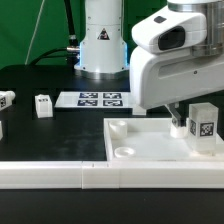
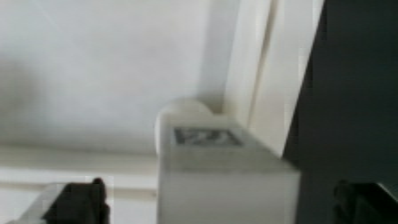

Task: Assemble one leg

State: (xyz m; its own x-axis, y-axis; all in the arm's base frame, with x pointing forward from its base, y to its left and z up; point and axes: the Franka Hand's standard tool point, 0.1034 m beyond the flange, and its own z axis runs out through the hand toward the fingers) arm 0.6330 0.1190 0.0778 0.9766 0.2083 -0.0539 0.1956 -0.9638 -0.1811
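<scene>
A leg (image 1: pixel 205 122), a stubby white post with a black-and-white tag, stands upright on the right part of the big white tray (image 1: pixel 140 150). My gripper (image 1: pixel 186 121) hangs low over the tray right beside it; one dark finger (image 1: pixel 177 124) shows on the exterior view's left of the leg. In the wrist view the leg (image 2: pixel 222 165) stands between my two dark fingers (image 2: pixel 75 202), with a gap on each side. The gripper (image 2: pixel 221 203) is open and holds nothing. The tray's floor (image 2: pixel 89 80) fills much of the left of that view.
Three more small white tagged pieces lie on the black table at the exterior view's left (image 1: pixel 42 106), (image 1: pixel 5 98), (image 1: pixel 2 127). The marker board (image 1: pixel 100 98) lies before the robot base (image 1: pixel 103 45). The tray has a round corner socket (image 1: pixel 123 151).
</scene>
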